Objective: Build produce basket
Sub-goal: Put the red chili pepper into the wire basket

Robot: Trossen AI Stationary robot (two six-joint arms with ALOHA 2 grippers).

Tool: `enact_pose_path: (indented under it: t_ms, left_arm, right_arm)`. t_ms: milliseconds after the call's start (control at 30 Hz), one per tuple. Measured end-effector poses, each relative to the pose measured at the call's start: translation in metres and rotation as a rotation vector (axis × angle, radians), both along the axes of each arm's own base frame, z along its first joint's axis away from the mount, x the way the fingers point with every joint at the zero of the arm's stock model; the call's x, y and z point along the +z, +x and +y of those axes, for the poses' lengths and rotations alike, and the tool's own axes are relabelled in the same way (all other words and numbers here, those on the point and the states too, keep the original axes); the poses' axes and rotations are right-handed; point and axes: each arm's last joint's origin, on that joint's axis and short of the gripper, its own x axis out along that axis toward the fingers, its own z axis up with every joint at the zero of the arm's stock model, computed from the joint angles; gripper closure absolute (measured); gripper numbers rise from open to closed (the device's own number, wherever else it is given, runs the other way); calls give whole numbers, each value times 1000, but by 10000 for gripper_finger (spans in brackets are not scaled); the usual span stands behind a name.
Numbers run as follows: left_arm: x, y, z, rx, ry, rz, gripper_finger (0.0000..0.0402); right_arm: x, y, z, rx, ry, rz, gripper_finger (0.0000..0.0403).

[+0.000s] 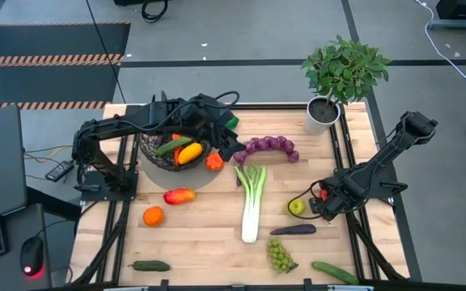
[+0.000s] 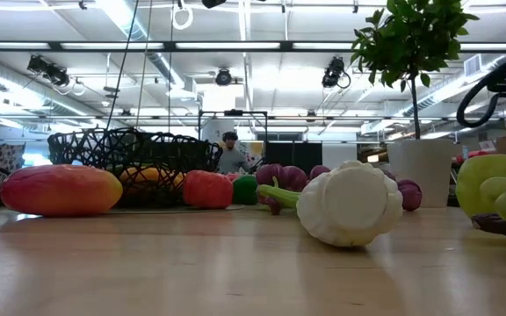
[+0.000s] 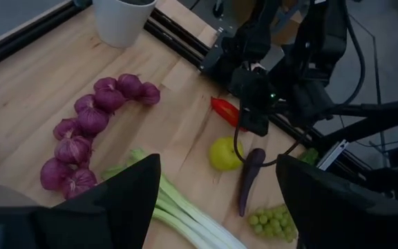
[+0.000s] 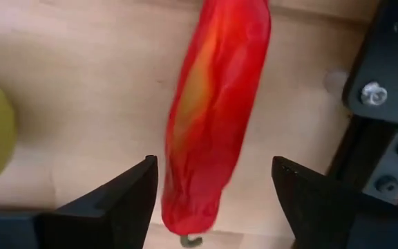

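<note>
At right of the high view, the right claw point(image 1: 324, 196) spreads wide over a red pepper point(image 4: 209, 117) lying on the surface point(image 1: 209, 234), unheld.

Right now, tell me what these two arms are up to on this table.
They are filling the basket with produce. It already holds a green cucumber and a yellow piece. The left gripper hangs open beside the basket's rim, holding nothing. The right gripper is low at the table's right edge, fingers open on either side of a red chili pepper that lies on the wood, not yet gripped. The leek, red onions and orange are on the table.
</note>
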Motion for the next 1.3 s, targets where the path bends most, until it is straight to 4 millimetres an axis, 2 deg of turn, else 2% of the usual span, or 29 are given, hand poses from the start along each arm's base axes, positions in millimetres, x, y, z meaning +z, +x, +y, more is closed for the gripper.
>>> enact_pose_path:
  t_ms: [267, 500, 700, 1100, 1300]
  left_arm:
    - [0, 0, -2, 14, -27, -7, 108]
    - [0, 1, -3, 21, -40, -8, 108]
    - [0, 1, -4, 20, -39, -8, 108]
    - [1, 0, 3, 5, 10, -6, 109]
    - [1, -2, 13, 33, 12, -8, 108]
  right_arm:
    - [-6, -1, -3, -18, -42, -22, 139]
    - [-17, -1, -1, -19, 33, -60, 160]
    - [-16, 1, 0, -16, 40, -84, 183]
    - [-11, 5, 3, 61, 89, -171, 273]
    - [0, 3, 1, 97, 117, -245, 284]
